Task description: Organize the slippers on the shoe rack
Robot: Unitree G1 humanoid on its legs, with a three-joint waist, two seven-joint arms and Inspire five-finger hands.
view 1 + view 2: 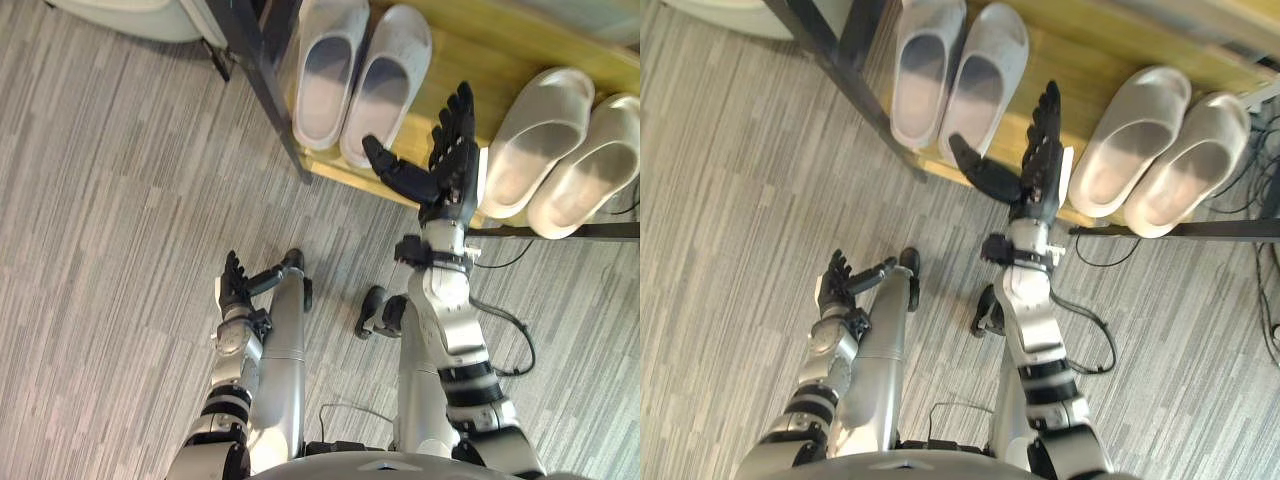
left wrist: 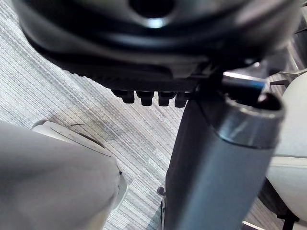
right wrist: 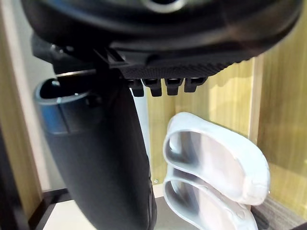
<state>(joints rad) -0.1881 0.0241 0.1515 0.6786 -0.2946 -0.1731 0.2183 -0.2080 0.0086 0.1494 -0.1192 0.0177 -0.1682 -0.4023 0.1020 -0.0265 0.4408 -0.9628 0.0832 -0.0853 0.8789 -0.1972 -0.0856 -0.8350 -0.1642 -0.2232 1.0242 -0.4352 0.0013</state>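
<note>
Two hands, both empty. Right hand (image 1: pixel 445 165): raised, fingers straight, thumb splayed, over the rack (image 1: pixel 480 45) between the left pair (image 1: pixel 360 75) and right pair (image 1: pixel 560 150) of slippers. Left hand (image 1: pixel 236 285): low over the floor (image 1: pixel 120 200), fingers relaxed. Slippers: pale, smooth, moulded, rounded. Rack: yellowish wood shelf, dark frame. Floor: grey, streaked.

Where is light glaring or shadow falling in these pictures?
Left eye view: the hollows of the pale grey rubber slippers on the yellow wooden shoe rack lie in shade. Left wrist view: a bright glint on the left hand. Right wrist view: the right hand looks dark against the lit shoe rack.
</note>
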